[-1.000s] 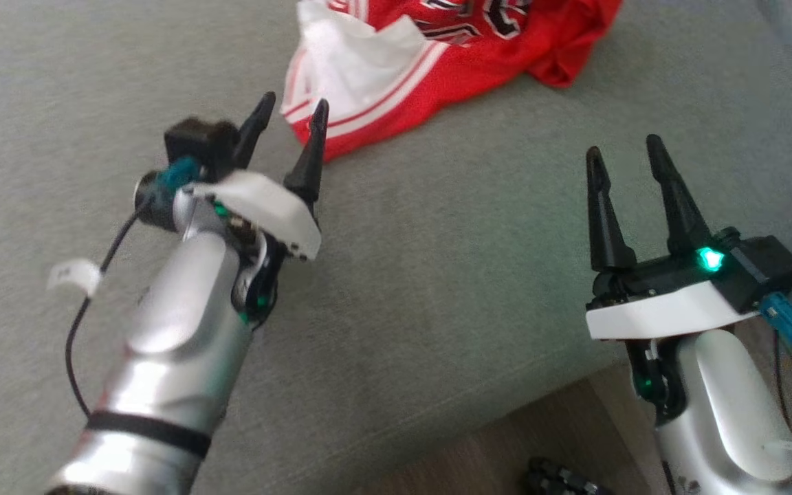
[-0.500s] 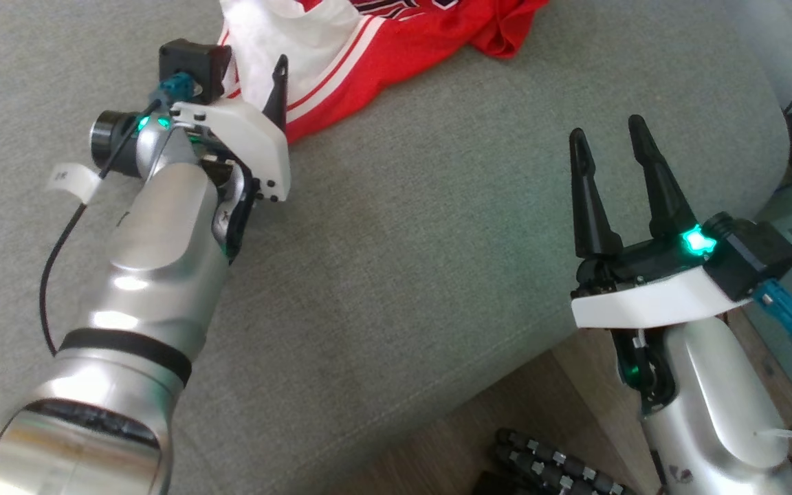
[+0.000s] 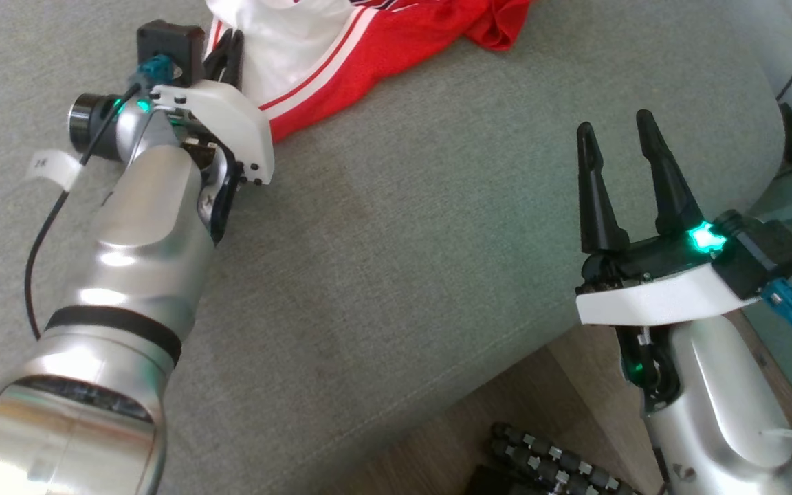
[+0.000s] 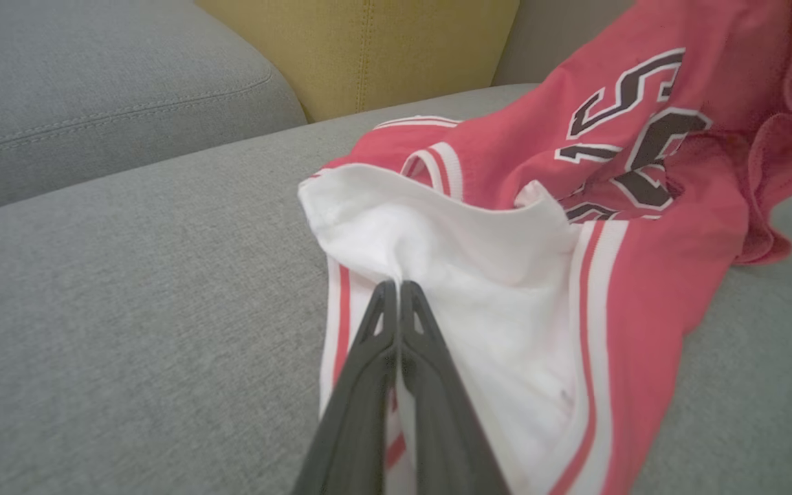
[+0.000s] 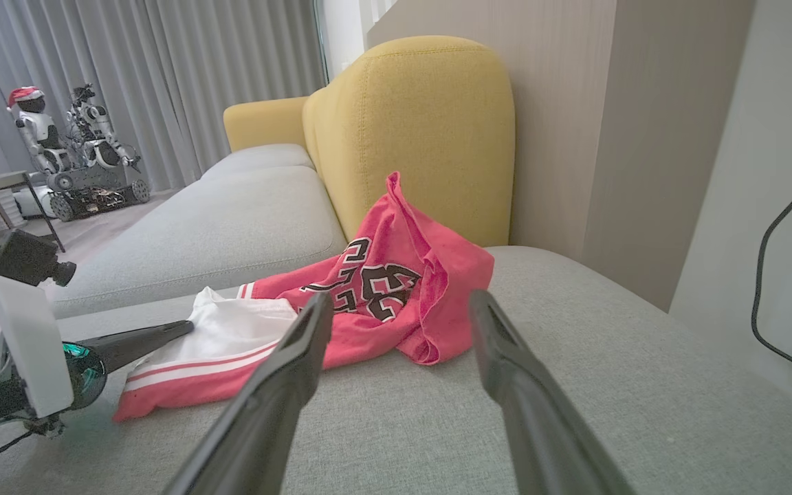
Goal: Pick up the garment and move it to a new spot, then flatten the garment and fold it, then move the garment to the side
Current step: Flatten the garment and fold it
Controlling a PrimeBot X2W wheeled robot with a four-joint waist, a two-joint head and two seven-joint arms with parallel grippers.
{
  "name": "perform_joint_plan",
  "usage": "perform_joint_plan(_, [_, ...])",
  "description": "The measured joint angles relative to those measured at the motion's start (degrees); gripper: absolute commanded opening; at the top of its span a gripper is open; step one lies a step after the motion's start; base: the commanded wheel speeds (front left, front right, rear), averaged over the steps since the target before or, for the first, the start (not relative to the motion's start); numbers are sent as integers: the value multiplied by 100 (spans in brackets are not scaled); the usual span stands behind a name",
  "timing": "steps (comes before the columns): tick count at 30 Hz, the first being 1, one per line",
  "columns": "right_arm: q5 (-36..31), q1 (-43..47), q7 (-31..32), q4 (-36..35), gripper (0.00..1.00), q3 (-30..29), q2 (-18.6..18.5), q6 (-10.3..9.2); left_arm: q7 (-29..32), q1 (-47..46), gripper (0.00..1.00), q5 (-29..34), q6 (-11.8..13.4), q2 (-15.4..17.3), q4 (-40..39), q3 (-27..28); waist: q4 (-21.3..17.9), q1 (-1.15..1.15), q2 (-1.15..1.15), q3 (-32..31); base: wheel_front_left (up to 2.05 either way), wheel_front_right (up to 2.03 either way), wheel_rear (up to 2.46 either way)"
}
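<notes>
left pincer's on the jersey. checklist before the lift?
1. Left pincer shut: ok.
2. Jersey caught between its fingers: ok, the white edge puckers at the tips.
3. Depth of bite: cannot tell.
4. Right pincer open, apart from the cloth: ok.
5. Nothing lying on the jersey: ok.
6. Far end free of the yellow backrest: cannot tell, it rises right in front of it.

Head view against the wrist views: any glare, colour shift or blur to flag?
Head view: glare on the left forearm, green light on the right gripper blooms, garment vivid red. Left wrist view: garment washed to pink. Right wrist view: its own fingers soft near the lens.
</notes>
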Motion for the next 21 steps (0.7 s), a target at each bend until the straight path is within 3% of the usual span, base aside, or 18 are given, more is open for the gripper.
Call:
perform_joint_plan(8, [-19,0,0,58,100,-104,4,0,-81,1,0,-59,-36,-22,-156,-12,234,0,0,-117,0,0,0])
perform_joint_plan(14, [-171,-3,-3,164,100,-368,7,0,-89,100,0,104,67,177,-1515,197,624,0,0,-308,0,0,0])
perform_joint_plan(21, [-271,-5,-9,534,100,-492,7,0,-113,979,0,486,90,565,-2954,421,1205,0,0,-691,0,0,0])
